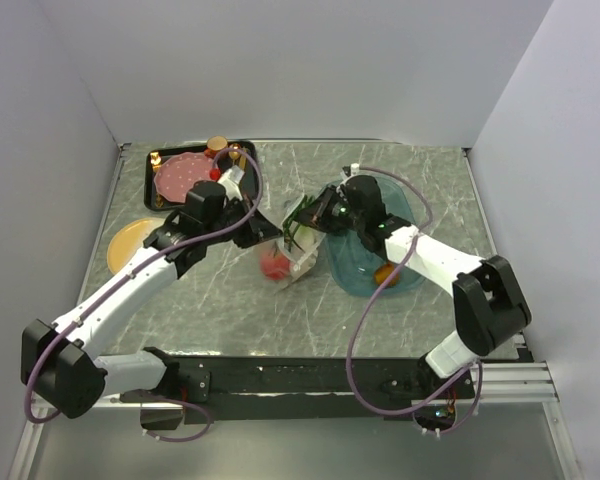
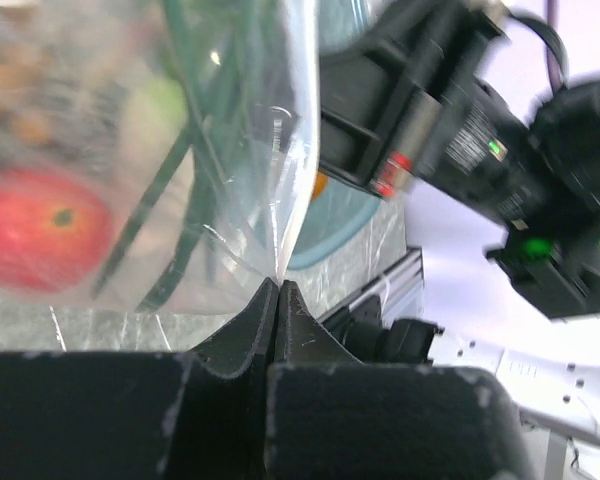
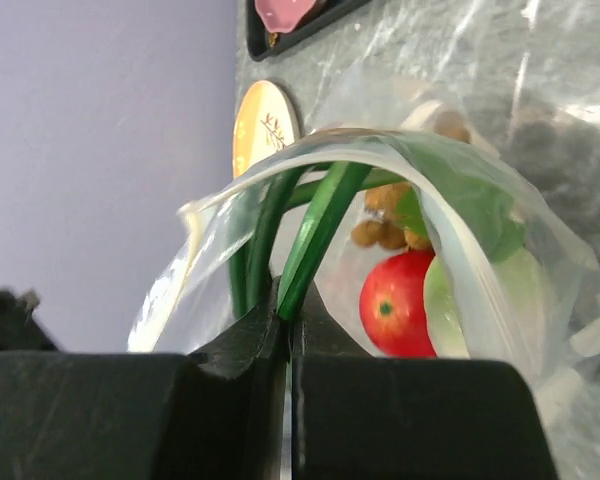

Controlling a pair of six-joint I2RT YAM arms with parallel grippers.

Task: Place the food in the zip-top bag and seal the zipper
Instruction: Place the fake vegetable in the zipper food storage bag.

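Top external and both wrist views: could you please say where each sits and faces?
Top external: above, behind the bases, looking down at the table; left arm, right arm show.
Left wrist: on left gripper, facing the zip-top bag it pinches.
Right wrist: on right gripper, facing the green leaves it pinches.
Wrists share the red apple.

Inside the zip-top bag (image 1: 292, 250) lie the apple (image 1: 274, 264), leaves (image 1: 298, 226) and nut cluster (image 3: 385, 232). Just right of the bag, the oval tray (image 1: 352, 278) holds a round fruit (image 1: 383, 271).
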